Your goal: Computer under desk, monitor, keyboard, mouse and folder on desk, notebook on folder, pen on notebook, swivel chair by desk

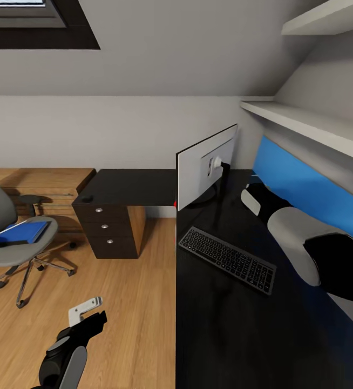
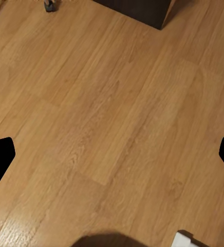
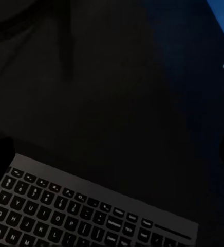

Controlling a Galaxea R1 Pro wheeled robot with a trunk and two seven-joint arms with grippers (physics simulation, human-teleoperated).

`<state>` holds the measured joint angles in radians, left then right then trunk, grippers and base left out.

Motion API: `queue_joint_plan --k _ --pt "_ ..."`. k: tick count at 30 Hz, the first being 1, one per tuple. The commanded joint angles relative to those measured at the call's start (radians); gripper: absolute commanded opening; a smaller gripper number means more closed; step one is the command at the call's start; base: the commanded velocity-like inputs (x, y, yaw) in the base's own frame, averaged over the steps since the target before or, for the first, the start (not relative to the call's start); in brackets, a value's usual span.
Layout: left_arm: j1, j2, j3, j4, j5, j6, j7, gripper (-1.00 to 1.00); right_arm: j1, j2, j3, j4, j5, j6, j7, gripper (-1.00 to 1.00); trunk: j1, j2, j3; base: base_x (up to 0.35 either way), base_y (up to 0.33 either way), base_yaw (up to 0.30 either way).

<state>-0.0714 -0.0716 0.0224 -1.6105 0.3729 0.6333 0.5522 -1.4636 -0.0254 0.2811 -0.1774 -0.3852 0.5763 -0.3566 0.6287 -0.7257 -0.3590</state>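
Note:
The monitor (image 1: 206, 170) stands on the black desk (image 1: 225, 335), turned edge-on with its grey back toward me. In front of it lies the keyboard (image 1: 228, 259), which shows again in the right wrist view (image 3: 86, 211). At far left is the swivel chair (image 1: 14, 237), away from the desk, with the blue folder (image 1: 22, 232) on its seat. My right arm (image 1: 300, 243) reaches over the desk behind the keyboard; the right gripper (image 3: 112, 154) is open above bare desk top. My left gripper (image 1: 87, 316) hangs open over the wood floor (image 2: 112, 128). A small black thing, likely the mouse, lies on the desk's far wing; computer, notebook and pen are out of view.
A dark drawer unit (image 1: 111, 229) carries the desk's far wing. Behind the chair runs a low light-wood counter (image 1: 41, 186). A blue wall panel (image 1: 306, 189) and white shelves (image 1: 317, 127) line the desk's right side. Wood floor lies between the chair and the desk.

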Motion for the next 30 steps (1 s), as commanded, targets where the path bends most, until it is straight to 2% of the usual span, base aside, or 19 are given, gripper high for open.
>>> queue_joint_plan --k 1,21,30 --pt "-0.001 -0.001 0.001 -0.002 0.011 0.003 0.008 1.00 -0.001 -0.001 0.008 -0.001 -0.011 0.005 -0.005 1.00 0.000 -0.001 -0.001 0.000 0.000 0.000" --pt "-0.001 -0.001 0.001 -0.005 0.011 0.006 0.008 1.00 0.003 -0.004 0.004 0.003 -0.013 0.003 0.000 1.00 0.000 -0.001 -0.001 0.000 0.000 0.000" --pt "-0.001 -0.001 0.001 -0.004 0.010 0.006 0.009 1.00 0.032 0.033 0.004 0.003 -0.014 0.001 0.000 1.00 0.000 -0.001 -0.001 0.000 0.000 0.000"
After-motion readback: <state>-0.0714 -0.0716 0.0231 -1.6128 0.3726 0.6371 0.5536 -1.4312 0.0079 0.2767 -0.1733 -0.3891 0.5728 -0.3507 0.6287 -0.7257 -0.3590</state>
